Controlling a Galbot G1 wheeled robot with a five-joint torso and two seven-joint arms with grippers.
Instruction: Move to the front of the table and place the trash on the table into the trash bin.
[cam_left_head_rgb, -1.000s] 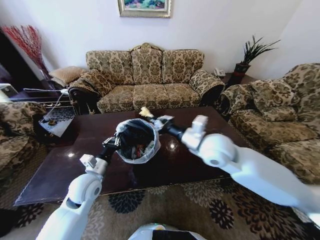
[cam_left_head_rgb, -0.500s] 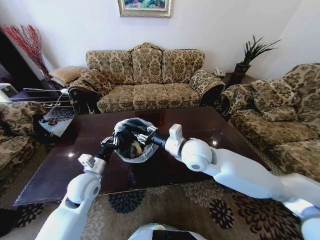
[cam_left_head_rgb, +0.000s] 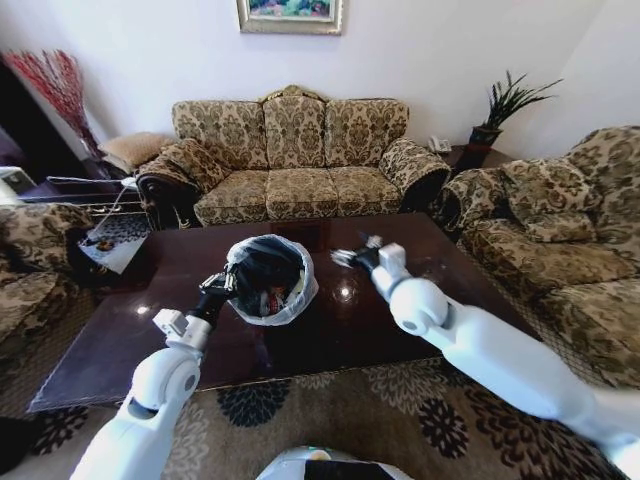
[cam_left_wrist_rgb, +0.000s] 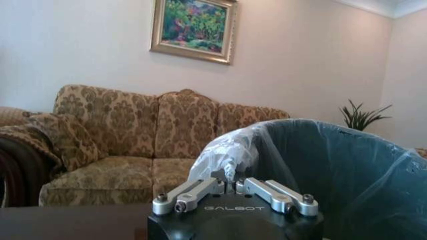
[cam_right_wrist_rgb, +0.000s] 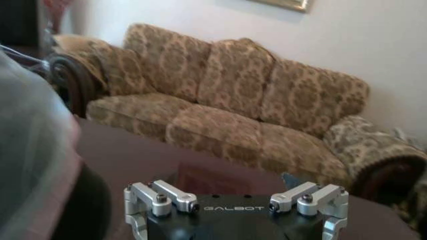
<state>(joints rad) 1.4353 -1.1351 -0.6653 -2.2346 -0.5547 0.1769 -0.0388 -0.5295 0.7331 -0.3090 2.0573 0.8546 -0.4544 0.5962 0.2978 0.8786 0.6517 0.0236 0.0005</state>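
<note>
The trash bin, dark inside with a whitish see-through liner over its rim, stands on the dark glossy table. Several pieces of trash lie inside it. My left gripper is shut on the bin's near-left rim. In the left wrist view, the left gripper pinches the plastic liner. My right gripper hovers just above the tabletop to the right of the bin, open and empty. The right wrist view shows the right gripper with its fingers spread wide, and the bin blurred at the edge.
A patterned sofa stands behind the table, with armchairs at the right and left. A side table with papers sits at the back left. A patterned carpet lies in front of the table.
The right gripper carried a yellowish scrap over the bin, reached into it, then drew back to the right, now open and empty. The left gripper kept its hold on the rim.
</note>
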